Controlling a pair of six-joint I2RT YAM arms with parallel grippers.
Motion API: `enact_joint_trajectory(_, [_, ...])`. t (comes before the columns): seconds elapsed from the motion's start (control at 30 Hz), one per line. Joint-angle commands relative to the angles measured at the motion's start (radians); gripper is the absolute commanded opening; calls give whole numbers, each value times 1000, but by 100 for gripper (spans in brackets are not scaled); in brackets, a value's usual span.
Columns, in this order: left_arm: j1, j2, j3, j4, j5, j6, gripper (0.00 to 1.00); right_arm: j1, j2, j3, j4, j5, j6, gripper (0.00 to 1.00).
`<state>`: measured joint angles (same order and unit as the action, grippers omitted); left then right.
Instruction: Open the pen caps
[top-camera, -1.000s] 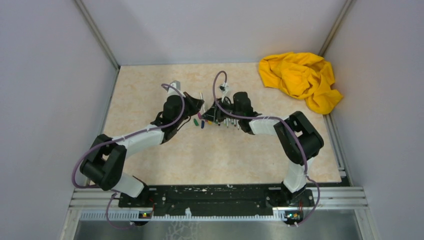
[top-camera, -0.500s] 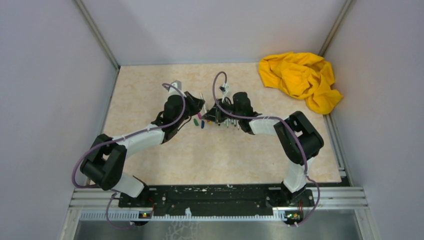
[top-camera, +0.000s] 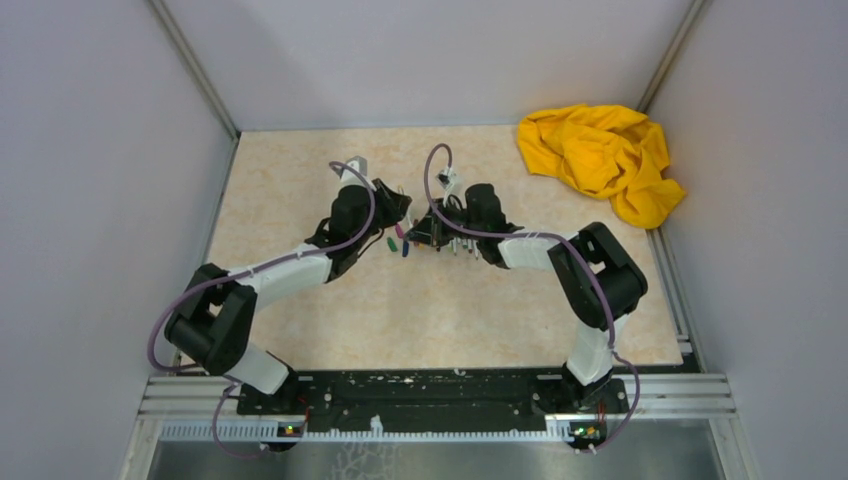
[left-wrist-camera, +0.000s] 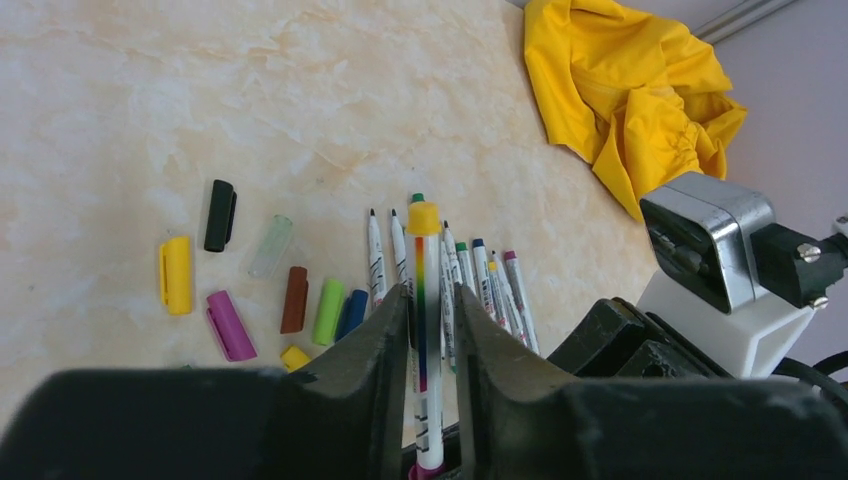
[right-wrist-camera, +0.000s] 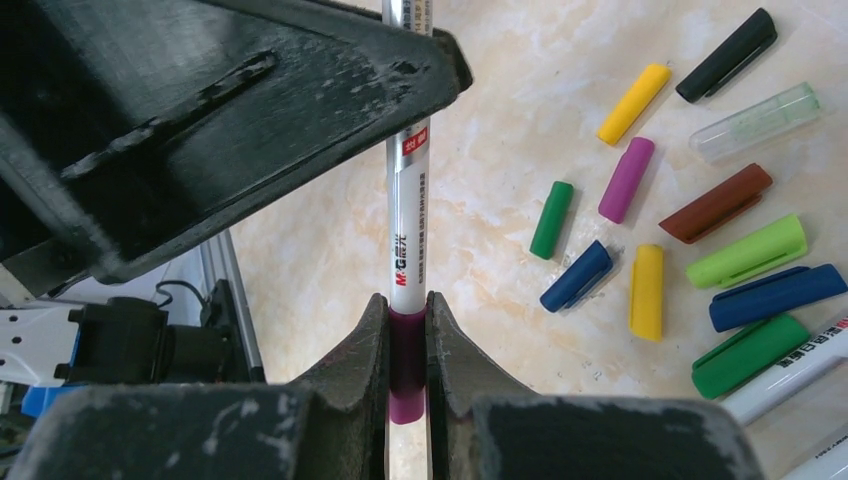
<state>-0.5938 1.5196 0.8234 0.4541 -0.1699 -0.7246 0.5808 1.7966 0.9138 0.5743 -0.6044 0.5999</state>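
Observation:
A white pen with a rainbow stripe and a yellow end hangs in the air between both grippers. My right gripper is shut on its purple cap. My left gripper stands open around the barrel, with a narrow gap on each side. Several loose pen caps lie on the table, among them a yellow one, a black one, a purple one and a light green one. Uncapped pens lie in a row beside them. From above, both grippers meet over the caps.
A crumpled yellow cloth lies in the far right corner of the beige table. Grey walls close in the left, right and far sides. The right arm's wrist camera housing sits close to my left gripper.
The left wrist has shifted slightly toward the far side. The right arm has stayed in place.

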Motion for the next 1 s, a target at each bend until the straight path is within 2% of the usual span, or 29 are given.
enact_joint_trajectory(0.0, [-5, 25, 40, -18, 26, 42, 19, 13, -20, 53, 11, -26, -25, 0])
enact_joint_trajectory(0.07, [-5, 31, 47, -29, 29, 53, 2, 13, -21, 59, 0, -25, -29, 0])
enact_joint_trajectory(0.1, [-5, 34, 51, -35, 29, 60, 0, 12, -21, 62, -6, -26, -29, 0])
enact_joint_trajectory(0.2, [-5, 39, 53, -48, 15, 81, 0, 12, -23, 76, -29, -24, -39, 0])
enact_joint_trajectory(0.37, [0, 39, 65, -55, -162, 158, 0, 13, -45, 65, -111, 16, -79, 0])
enact_joint_trajectory(0.47, [41, 48, 108, -68, -221, 189, 0, 12, -61, 29, -143, 39, -96, 0])
enact_joint_trajectory(0.67, [102, 93, 188, -84, -277, 194, 0, 5, -87, -37, -148, 60, -118, 0])
enact_joint_trajectory(0.97, [156, 127, 228, -66, -250, 203, 0, 5, -95, -72, -129, 63, -118, 0])
